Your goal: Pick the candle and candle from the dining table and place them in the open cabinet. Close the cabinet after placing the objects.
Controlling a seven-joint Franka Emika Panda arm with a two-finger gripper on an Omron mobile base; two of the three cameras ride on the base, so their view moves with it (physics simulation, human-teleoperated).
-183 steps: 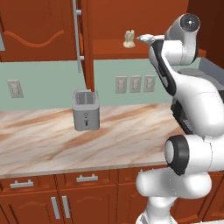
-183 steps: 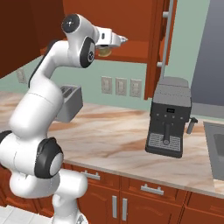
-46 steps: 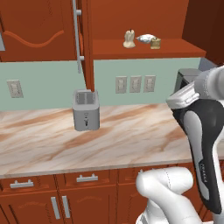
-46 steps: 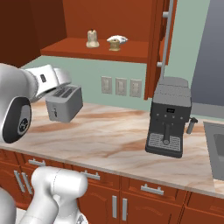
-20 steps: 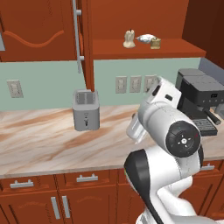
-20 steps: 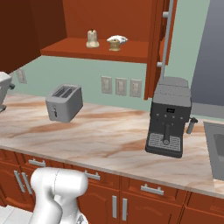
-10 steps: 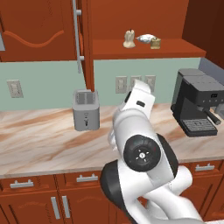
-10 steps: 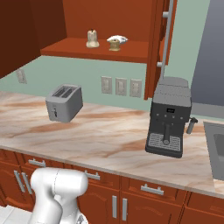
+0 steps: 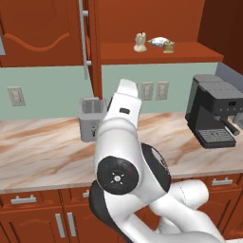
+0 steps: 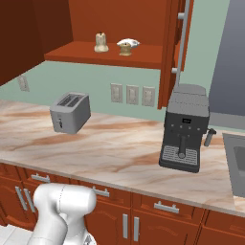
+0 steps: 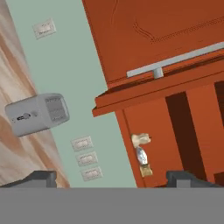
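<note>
the cabinet [image 9: 156, 52] stands open; we should press its door [image 11: 166, 39] squarely near the bar handle [image 11: 175, 61]. both candles, cream [image 10: 100, 43] and tan [image 10: 125, 48], sit on its shelf near 5 o'clock in the hand view. pincer [image 11: 116, 177] spread, empty.

We see a pale cream candle [image 9: 139, 42] and a tan-yellow one [image 9: 168, 46] above our claw, reddish-brown cabinet [image 9: 156, 52], grey toaster [image 10: 70, 112], beige-brown veined counter [image 10: 119, 148].

Toaster [image 10: 70, 112], coffee machine [image 10: 184, 128], outlets [image 10: 132, 94]
</note>
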